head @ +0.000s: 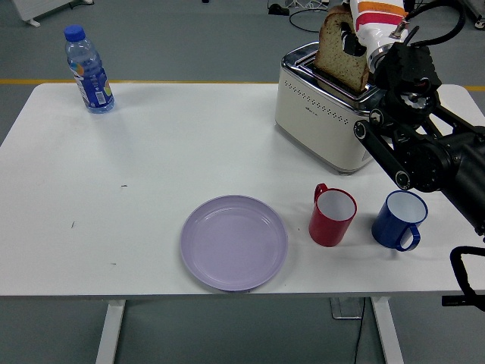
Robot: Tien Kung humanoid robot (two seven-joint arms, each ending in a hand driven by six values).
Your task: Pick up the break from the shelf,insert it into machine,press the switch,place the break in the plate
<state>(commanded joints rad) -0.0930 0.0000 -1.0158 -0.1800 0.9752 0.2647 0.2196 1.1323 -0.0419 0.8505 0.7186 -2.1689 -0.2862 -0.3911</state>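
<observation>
A slice of brown bread (340, 51) stands upright over the slot of the cream toaster (322, 121) at the table's back right. My right hand (359, 38) is shut on the slice, a dark finger pressing its face, with the black arm (424, 144) reaching in from the right. The slice's lower edge sits at the slot. A lilac plate (233, 242) lies near the table's front edge, holding nothing. My left arm does not show.
A red mug (332, 215) and a blue mug (400, 219) stand in front of the toaster, under my right arm. A blue-capped water bottle (89, 70) stands at the back left corner.
</observation>
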